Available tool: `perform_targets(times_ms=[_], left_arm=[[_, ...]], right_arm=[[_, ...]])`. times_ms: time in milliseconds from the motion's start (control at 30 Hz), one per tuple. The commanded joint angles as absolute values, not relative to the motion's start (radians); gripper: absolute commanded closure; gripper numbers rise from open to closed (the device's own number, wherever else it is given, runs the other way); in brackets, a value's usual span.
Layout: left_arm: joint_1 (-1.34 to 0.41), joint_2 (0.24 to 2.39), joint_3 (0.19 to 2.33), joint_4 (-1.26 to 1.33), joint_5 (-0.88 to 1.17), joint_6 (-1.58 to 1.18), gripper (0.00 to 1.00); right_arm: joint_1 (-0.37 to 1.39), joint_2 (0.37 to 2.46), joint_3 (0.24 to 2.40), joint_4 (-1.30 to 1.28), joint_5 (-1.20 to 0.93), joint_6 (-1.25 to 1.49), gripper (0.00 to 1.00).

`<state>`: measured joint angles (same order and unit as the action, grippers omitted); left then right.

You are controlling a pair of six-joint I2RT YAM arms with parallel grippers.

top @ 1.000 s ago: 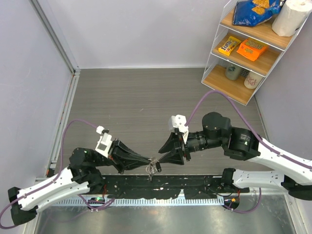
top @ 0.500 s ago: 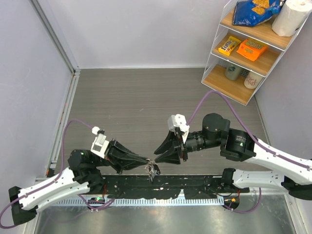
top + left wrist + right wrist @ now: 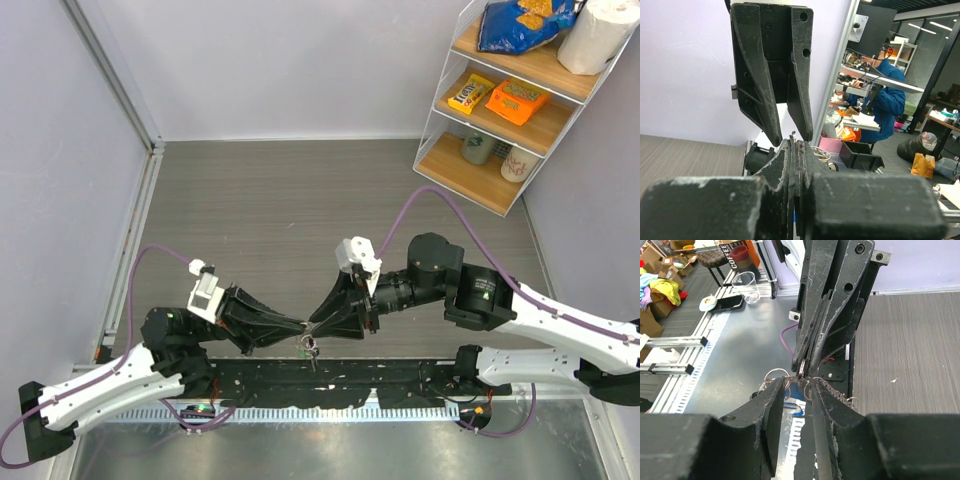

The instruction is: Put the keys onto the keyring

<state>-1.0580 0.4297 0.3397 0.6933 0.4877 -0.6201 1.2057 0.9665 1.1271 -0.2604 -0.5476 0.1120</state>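
My left gripper (image 3: 301,327) is shut on a thin silvery piece of the keyring (image 3: 802,371), which sticks out of its tips (image 3: 794,136). Silver rings (image 3: 773,377), a chain-like coil (image 3: 841,391) and a blue tag (image 3: 792,407) hang beside and below it. My right gripper (image 3: 316,323) is open, its fingers (image 3: 774,410) standing on either side of the left gripper's tips. In the left wrist view it comes down from above (image 3: 791,138). A small dark bunch (image 3: 310,348) dangles under the two tips. I cannot tell the keys apart.
Both grippers meet above the black base rail (image 3: 330,378) at the near edge of the grey table (image 3: 280,200). A wire shelf (image 3: 510,100) with snacks and cups stands at the back right. Purple cables (image 3: 440,200) loop from both arms.
My right gripper has moved left and closed the gap to the left gripper's tips. The left arm barely moved. The dangling bunch still hangs below the tips.
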Motion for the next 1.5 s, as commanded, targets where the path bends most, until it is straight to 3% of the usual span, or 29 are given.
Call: perform_targets(times_ms=[0,267,400,500,1133,1467], left_arm=[[-1.057,0.416,0.337,0.775,0.456,-0.615,1.00],[-1.057,0.407,0.328,0.782,0.437,-0.614,1.00],[-1.057,0.400,0.322,0.785,0.425,-0.615,1.00],[-1.058,0.400,0.322,0.785,0.423,-0.614,1.00],[-1.058,0.382,0.337,0.680,0.434,-0.640,1.00],[-1.058,0.405,0.408,0.508,0.479,-0.630,0.79]], right_arm=[[1.219,0.977,1.141,-0.219,-0.537,0.117,0.66],[1.230,0.986,1.141,-0.213,-0.529,0.117,0.74],[1.239,0.997,1.146,-0.216,-0.526,0.110,0.82],[1.247,1.000,1.150,-0.221,-0.512,0.106,0.94],[1.287,1.003,1.252,-0.390,-0.419,0.005,0.95],[1.305,1.031,1.331,-0.508,-0.407,-0.058,0.95]])
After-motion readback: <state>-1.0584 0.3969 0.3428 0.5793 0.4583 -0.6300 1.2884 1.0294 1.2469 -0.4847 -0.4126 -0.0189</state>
